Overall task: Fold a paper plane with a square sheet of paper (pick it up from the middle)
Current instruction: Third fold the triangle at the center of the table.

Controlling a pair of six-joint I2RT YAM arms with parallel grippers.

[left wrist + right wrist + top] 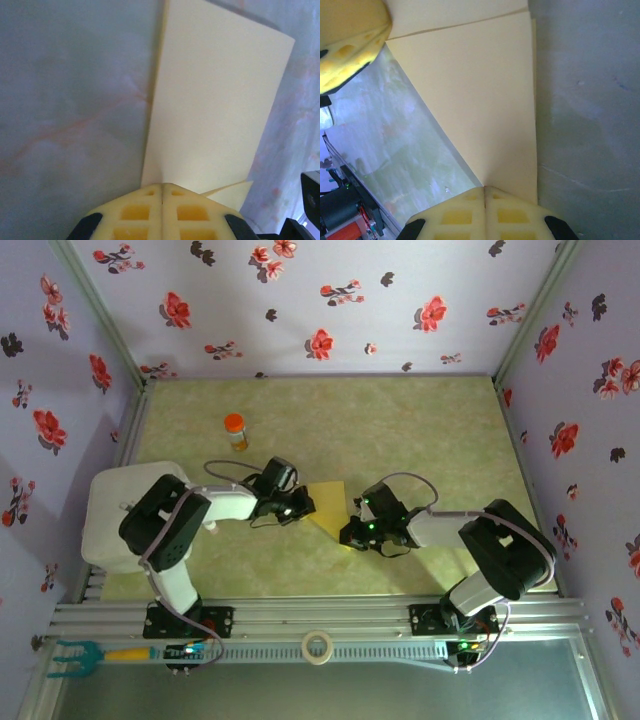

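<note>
The square sheet of paper [330, 504], yellow and folded into a creased pointed shape, lies between my two grippers on the middle of the table. My left gripper [300, 508] holds its left end. In the left wrist view the yellow jaws [162, 186] are pressed together on the paper's [215, 100] near edge. My right gripper [352, 532] holds the lower right tip. In the right wrist view its jaws [485, 188] are shut on the paper's [485, 100] narrow point, and a left fingertip [350, 45] shows at the top left.
A small orange-capped bottle [235, 430] stands on the green table behind the left arm. A white box [105, 510] sits at the table's left edge. A tape roll [318, 647] and a yellow-handled tool [70, 655] lie on the front rail. Floral walls enclose three sides.
</note>
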